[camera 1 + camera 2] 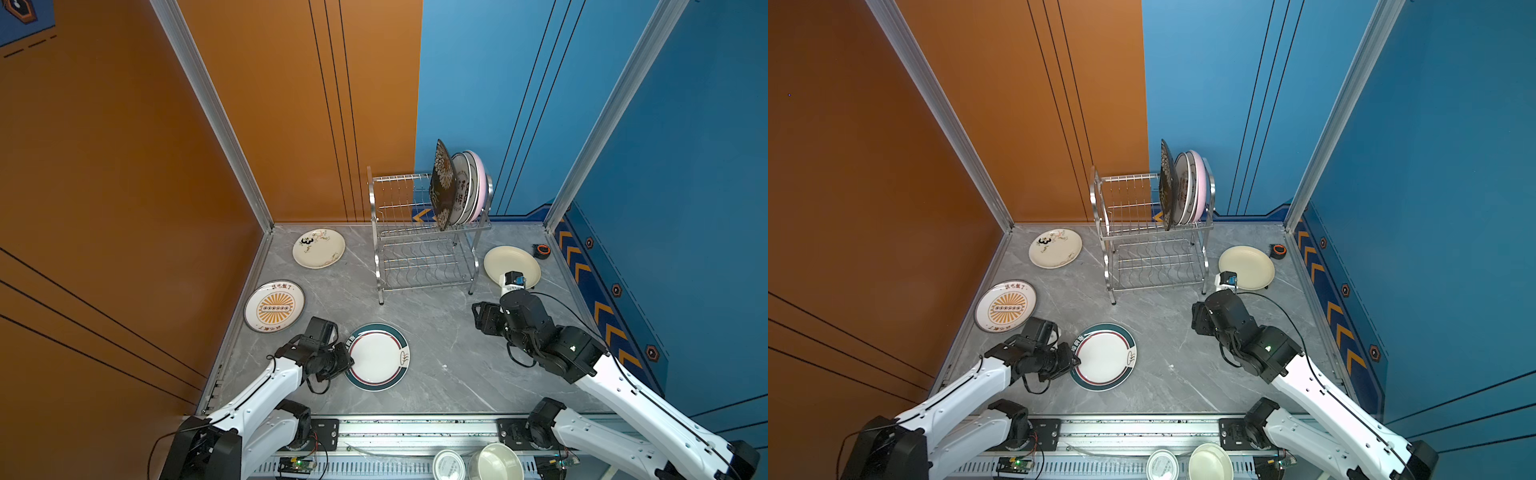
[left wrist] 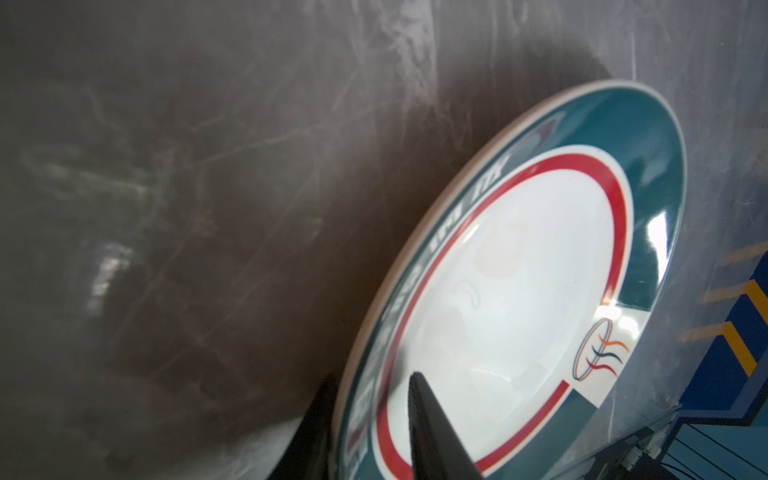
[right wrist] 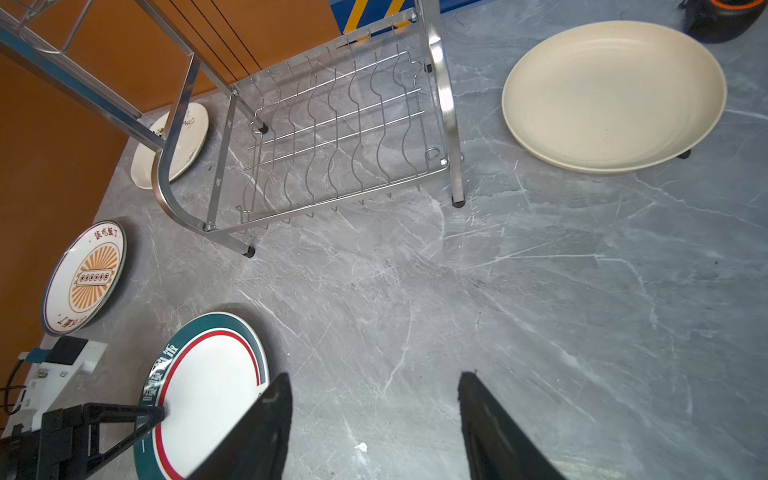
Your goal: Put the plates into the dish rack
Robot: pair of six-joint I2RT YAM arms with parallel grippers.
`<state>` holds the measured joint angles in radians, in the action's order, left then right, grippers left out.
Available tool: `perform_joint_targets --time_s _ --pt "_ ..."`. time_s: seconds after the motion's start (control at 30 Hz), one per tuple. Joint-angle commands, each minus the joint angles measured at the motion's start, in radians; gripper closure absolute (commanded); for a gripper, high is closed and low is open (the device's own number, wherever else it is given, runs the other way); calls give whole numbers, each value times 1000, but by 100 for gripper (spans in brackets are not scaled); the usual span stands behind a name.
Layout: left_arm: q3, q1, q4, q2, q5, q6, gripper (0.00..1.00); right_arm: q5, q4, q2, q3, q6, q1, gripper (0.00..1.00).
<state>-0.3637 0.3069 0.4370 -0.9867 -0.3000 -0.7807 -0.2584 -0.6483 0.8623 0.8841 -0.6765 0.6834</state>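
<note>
A white plate with a teal rim [image 1: 378, 357] [image 2: 519, 291] lies at the front middle of the table. My left gripper [image 1: 349, 361] [image 2: 374, 378] is closing on its near-left rim, one finger under it and one on top. The dish rack [image 1: 376, 199] stands at the back. Its upper tier holds a black floral plate [image 1: 442, 185], a white plate with characters [image 1: 461, 187] and a pink plate [image 1: 480, 183]. A panda plate [image 1: 318, 248], a sunburst plate [image 1: 274, 306] and a plain cream plate [image 1: 519, 259] lie flat. My right gripper [image 1: 482, 318] [image 3: 374, 376] hovers open and holds nothing.
A black and orange tape measure [image 1: 541, 250] sits by the right wall behind the cream plate. Off the front edge of the table are a cream bowl [image 1: 496, 461] and a round tin lid [image 1: 448, 465]. The rack's lower tier [image 3: 332, 133] holds nothing.
</note>
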Motion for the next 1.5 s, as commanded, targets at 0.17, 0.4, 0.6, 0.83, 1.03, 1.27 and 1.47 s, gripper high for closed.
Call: perform_joint_targets --time_s 0.17,0.4,0.6,0.83,1.03,1.27,1.47 --pt "63 0 -38 15 -10 -2 90 56 31 9 -20 23 -37 35" --pt "59 -3 -75 37 -62 5 100 85 62 20 -51 11 -46 35" --pt "30 -2 -104 84 -128 17 100 172 111 69 -75 1 -49 31" --pt "-69 -3 -111 60 -224 66 100 377 215 194 -85 7 -52 12" --pt "-156 -5 -136 30 -304 82 100 554 305 331 -80 9 -45 9" --pt "-215 -10 -208 0 -387 57 100 670 398 423 -67 -6 -53 11" --pt "-257 -12 -281 -52 -443 43 100 809 492 491 -62 -32 -71 23"
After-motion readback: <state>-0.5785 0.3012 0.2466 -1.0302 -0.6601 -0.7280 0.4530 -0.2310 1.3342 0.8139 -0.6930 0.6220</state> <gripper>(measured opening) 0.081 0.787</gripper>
